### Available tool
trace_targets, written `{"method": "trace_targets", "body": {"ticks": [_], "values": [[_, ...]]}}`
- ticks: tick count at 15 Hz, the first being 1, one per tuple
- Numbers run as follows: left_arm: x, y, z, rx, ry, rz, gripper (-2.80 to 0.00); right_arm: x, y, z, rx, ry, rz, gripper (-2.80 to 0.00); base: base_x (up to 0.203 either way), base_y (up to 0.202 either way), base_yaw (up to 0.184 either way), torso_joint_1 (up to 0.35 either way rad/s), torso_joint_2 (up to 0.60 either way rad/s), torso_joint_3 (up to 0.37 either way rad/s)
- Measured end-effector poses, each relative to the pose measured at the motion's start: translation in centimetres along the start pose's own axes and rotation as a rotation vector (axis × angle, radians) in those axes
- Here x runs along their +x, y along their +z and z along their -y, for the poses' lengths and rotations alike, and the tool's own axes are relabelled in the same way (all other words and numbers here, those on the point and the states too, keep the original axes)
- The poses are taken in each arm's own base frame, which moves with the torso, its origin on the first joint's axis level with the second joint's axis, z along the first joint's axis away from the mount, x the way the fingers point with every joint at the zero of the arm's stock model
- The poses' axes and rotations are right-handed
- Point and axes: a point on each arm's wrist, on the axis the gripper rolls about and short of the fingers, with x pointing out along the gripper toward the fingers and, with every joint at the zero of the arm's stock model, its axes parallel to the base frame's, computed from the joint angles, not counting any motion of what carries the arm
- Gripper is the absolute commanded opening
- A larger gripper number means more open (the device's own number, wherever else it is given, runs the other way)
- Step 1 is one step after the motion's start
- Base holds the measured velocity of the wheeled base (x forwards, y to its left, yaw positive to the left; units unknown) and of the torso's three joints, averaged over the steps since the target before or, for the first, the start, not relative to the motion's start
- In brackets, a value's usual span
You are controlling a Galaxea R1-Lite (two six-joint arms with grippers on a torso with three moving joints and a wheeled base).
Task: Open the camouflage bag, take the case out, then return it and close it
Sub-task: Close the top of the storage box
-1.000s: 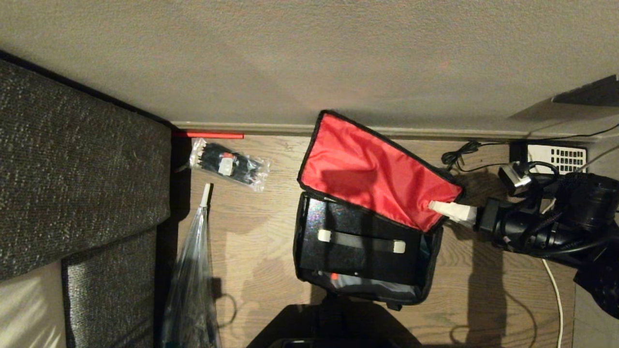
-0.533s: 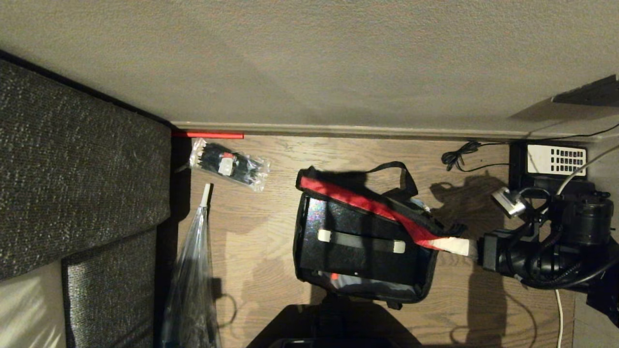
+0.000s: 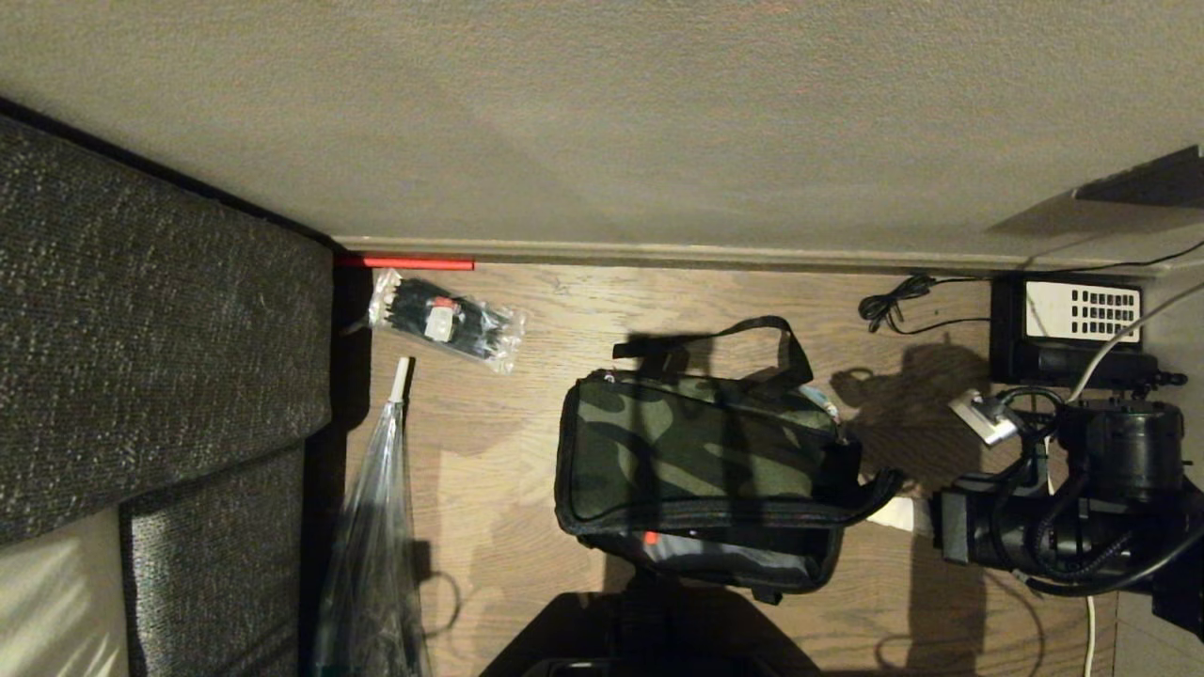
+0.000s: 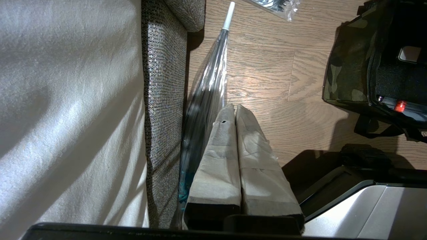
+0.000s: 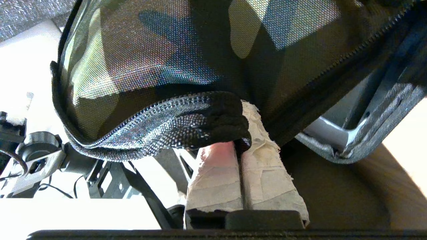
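The camouflage bag (image 3: pixel 696 451) sits on the wooden floor with its lid folded down over the top, camouflage side up. The lid's near edge still stands off the bag's front. My right gripper (image 3: pixel 889 512) is at the bag's right corner, shut on the lid's black zipper edging (image 5: pixel 213 123). The bag (image 5: pixel 150 50) fills the right wrist view above the taped fingers (image 5: pixel 213 186). The lid covers the case in the head view. In the left wrist view a black surface with a pale tab (image 4: pixel 408 53) shows inside the bag (image 4: pixel 347 66). My left gripper (image 4: pixel 234 108) hangs parked and shut beside the sofa.
A grey sofa (image 3: pixel 141 329) fills the left. A folded clear umbrella (image 3: pixel 376 527) and a packet of black cable ties (image 3: pixel 447 320) lie left of the bag. A black telephone (image 3: pixel 1072 320) and a coiled cable (image 3: pixel 889 306) lie by the wall at the right.
The lid stood up with its red lining showing and has swung down over the bag. My right gripper came toward me with the lid's corner in it. The left arm has not moved.
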Motion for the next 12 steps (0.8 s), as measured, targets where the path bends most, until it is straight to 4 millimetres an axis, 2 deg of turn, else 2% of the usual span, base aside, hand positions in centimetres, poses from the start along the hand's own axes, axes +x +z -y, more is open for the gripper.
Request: {"method": "trace_targets", "body": {"ticks": [5,6,12], "values": [[0.0,0.0,0.0,0.000,0.000,0.000,-2.80,0.0,-1.2,0.2,-0.048,-0.026,-0.081,-2.80,0.000,0.000,0.000,0.000,0.00,0.000],[0.0,0.0,0.0,0.000,0.000,0.000,-2.80,-0.1,-1.4,0.3,-0.064,-0.028,-0.094,0.00,0.000,0.000,0.000,0.000,0.00,0.000],[0.0,0.0,0.0,0.000,0.000,0.000,-2.80,0.0,-1.6,0.4,-0.092,-0.029,-0.108,0.00,0.000,0.000,0.000,0.000,0.00,0.000]]}}
